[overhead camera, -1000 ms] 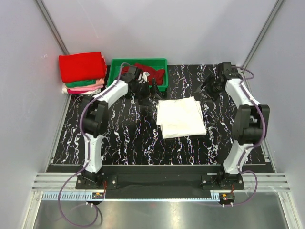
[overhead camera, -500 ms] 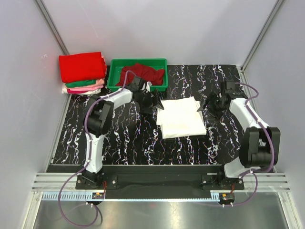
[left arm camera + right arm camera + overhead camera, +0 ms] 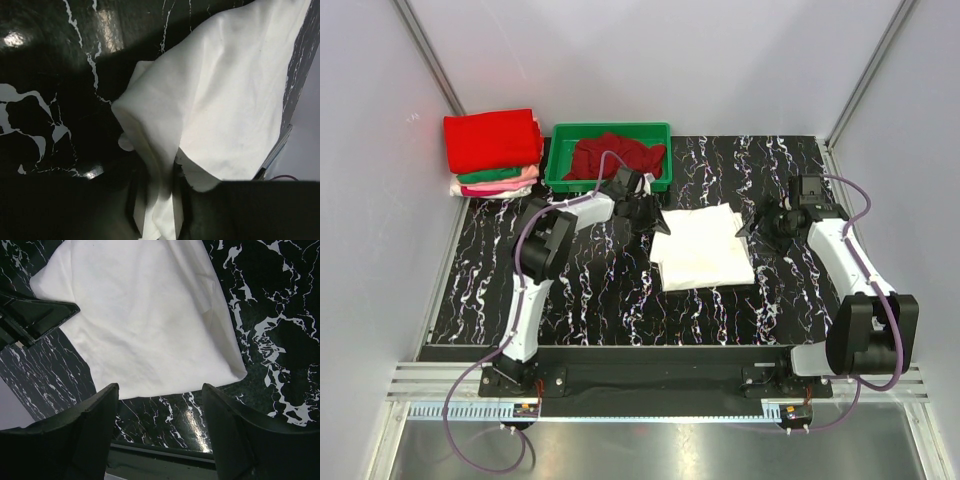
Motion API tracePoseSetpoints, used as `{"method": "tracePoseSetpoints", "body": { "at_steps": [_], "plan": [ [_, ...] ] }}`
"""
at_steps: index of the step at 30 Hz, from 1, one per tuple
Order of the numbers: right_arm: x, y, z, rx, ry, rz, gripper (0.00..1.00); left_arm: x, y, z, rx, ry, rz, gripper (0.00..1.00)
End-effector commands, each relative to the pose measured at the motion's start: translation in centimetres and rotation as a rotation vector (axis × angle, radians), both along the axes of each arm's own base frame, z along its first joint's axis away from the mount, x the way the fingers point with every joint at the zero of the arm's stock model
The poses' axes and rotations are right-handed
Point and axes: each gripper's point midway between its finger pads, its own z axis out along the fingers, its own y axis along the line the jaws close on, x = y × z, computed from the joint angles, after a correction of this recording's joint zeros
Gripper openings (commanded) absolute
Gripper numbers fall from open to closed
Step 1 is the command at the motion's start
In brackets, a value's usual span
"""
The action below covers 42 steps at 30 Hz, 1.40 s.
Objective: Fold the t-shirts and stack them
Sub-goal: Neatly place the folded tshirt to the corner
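found white shirt (image 3: 700, 250) folded in middle of bench (image 3: 600, 290), not yet on stack (image 3: 492, 150) at far left. logged left tool (image 3: 648, 212) clamped on its far-left corner, right tool (image 3: 750, 225) spread open just beside right edge. judged left to fold: red shirt (image 3: 615, 155) in tray (image 3: 610, 127).

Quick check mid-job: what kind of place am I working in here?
Looks like an enclosed lab test cell, not a home: plain pale walls box in a black marbled tabletop, where a white t-shirt, a folded stack and a green tray are laid out.
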Motion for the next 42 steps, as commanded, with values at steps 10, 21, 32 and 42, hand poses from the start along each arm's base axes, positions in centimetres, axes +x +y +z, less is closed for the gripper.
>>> {"method": "tracePoseSetpoints", "body": {
  "at_steps": [10,21,32,42],
  "plan": [
    [-1.2,0.2,-0.5,0.002,-0.005,0.039,0.74,-2.5,3.6,-0.3,0.059,0.007,-0.001,0.00],
    [-2.4,1.2,-0.2,0.058,-0.015,0.054,0.74,-2.5,17.2,5.1,0.423,-0.124,-0.012,0.00],
    [-3.3,1.8,2.5,0.093,-0.065,0.080,0.74,0.8,26.1,11.5,0.541,-0.278,0.097,0.00],
    [-3.6,2.0,2.2,0.098,-0.048,0.110,0.73,4.2,29.9,17.0,0.707,-0.463,0.112,0.00]
  ]
}}
